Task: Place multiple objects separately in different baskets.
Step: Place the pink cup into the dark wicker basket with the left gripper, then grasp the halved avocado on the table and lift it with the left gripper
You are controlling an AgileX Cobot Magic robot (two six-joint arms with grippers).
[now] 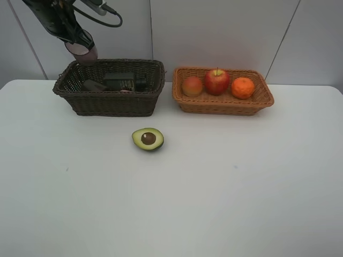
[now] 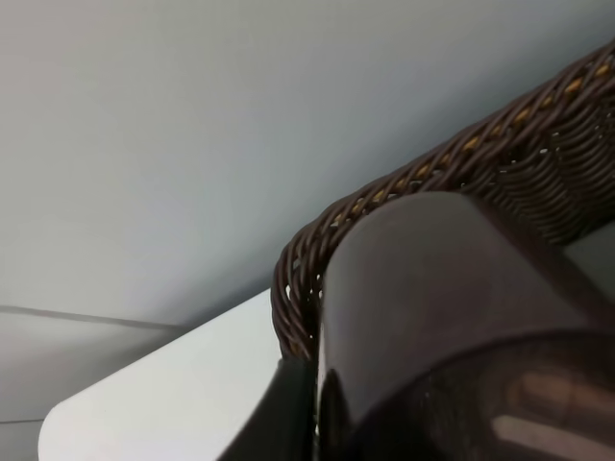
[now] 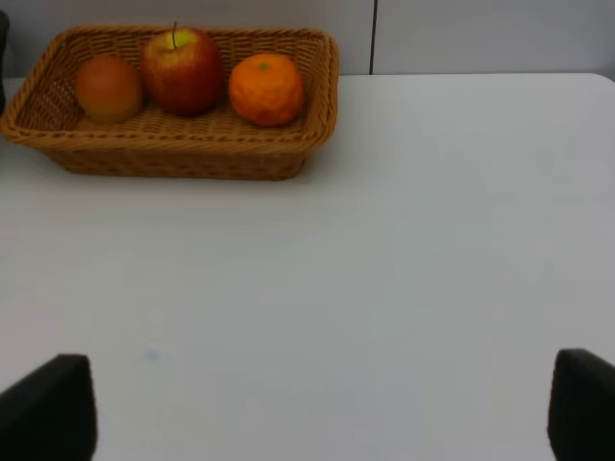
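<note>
My left gripper (image 1: 79, 44) hangs over the far left corner of the dark brown basket (image 1: 110, 101), shut on a mauve cup (image 1: 84, 52). In the left wrist view the cup (image 2: 452, 307) fills the foreground just above the basket's rim (image 2: 432, 168). A dark green pump bottle (image 1: 119, 81) lies inside that basket. The light tan basket (image 1: 222, 104) holds a peach-coloured fruit (image 1: 192, 85), a red apple (image 1: 216, 81) and an orange tangerine (image 1: 243, 88). A halved avocado (image 1: 148, 138) lies cut side up on the table in front of the dark basket. My right gripper (image 3: 315, 408) is open above bare table.
The white table (image 1: 214, 203) spreads wide in front of both baskets. A grey panelled wall stands right behind them. Another dark object (image 1: 94, 85) lies beside the bottle in the dark basket. The right arm is outside the exterior view.
</note>
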